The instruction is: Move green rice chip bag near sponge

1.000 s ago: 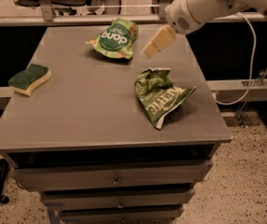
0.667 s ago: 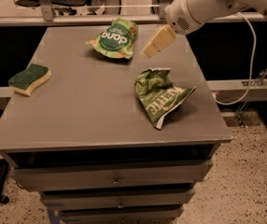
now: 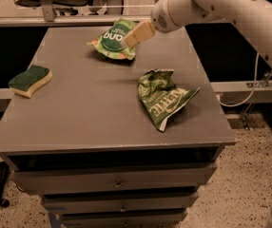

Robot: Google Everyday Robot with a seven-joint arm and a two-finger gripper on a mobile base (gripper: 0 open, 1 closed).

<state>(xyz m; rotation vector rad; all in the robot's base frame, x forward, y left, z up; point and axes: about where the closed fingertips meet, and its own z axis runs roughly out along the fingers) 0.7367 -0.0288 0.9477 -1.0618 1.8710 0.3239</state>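
Camera view: the green rice chip bag (image 3: pixel 111 42) lies flat near the far edge of the grey table (image 3: pixel 88 122), its dark round patch facing up; everything else is placed from this bag. The gripper (image 3: pixel 137 33) hangs at the bag's right-hand upper corner, overlapping that edge in the picture, with the white arm (image 3: pixel 212 4) running off to the right behind it; whether it touches the bag, and whether it is spread or pressed together, I cannot tell. The sponge (image 3: pixel 29 80) sits well apart from the bag, to the left and nearer the camera, close to the table's left edge. A darker, crumpled green bag (image 3: pixel 163 98) lies to the right of the rice chip bag and nearer the camera, clear of the straight line from bag to sponge.

Handling, as a judgement: the bag looks light, thin-walled and puffed, so it should crumple and yield under a pinch instead of resisting; the film is probably slick, and the chips inside are likely brittle. A firm squeeze across the middle risks crushing them or letting the bag slide out; the flatter sealed edge or corner beside the gripper seems the better hold, since it offers a thin seam to clamp; a low carry or a slide across the table would likely do for so light a thing.
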